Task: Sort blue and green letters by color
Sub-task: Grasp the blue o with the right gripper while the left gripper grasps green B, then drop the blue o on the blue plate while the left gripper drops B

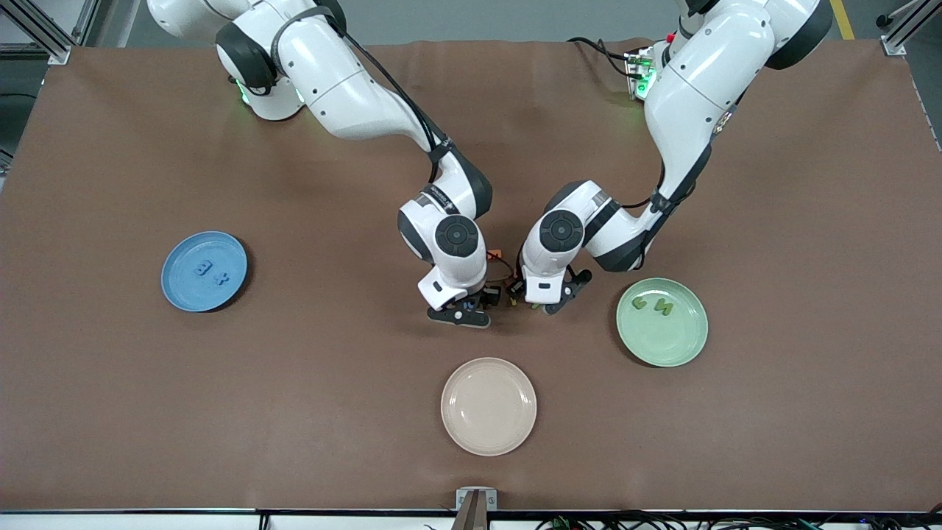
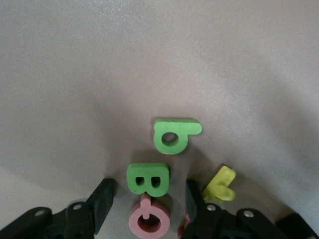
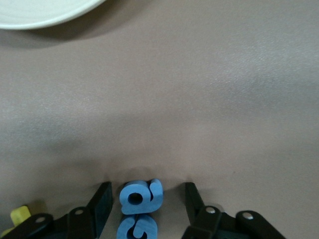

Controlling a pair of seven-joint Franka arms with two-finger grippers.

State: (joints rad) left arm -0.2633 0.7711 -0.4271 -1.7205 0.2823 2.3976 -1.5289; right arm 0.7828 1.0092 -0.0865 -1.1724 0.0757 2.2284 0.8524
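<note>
A blue plate (image 1: 204,271) is set toward the right arm's end of the table, well apart from both grippers, and two blue letters (image 1: 211,273) lie on it.

At the table's middle the right gripper (image 3: 147,199) is lowered to the surface. Its fingers (image 3: 102,198) are spread, with two more blue letters (image 3: 140,196) standing in the gap; a space is seen on each side, so nothing is clamped. A beige plate (image 1: 489,405) lies near it, closer to the front camera.

Just beside it the left gripper (image 2: 148,195) is down as well. A green B (image 2: 148,179) sits between its parted fingers (image 2: 103,197), apparently untouched, though contact is hard to judge. A pink letter (image 2: 149,219) touches the B, a green q (image 2: 173,135) lies just ahead of the fingertips, and a yellow letter (image 2: 221,183) is beside one finger.

A green plate (image 1: 661,322) toward the left arm's end carries two green letters (image 1: 654,305).
</note>
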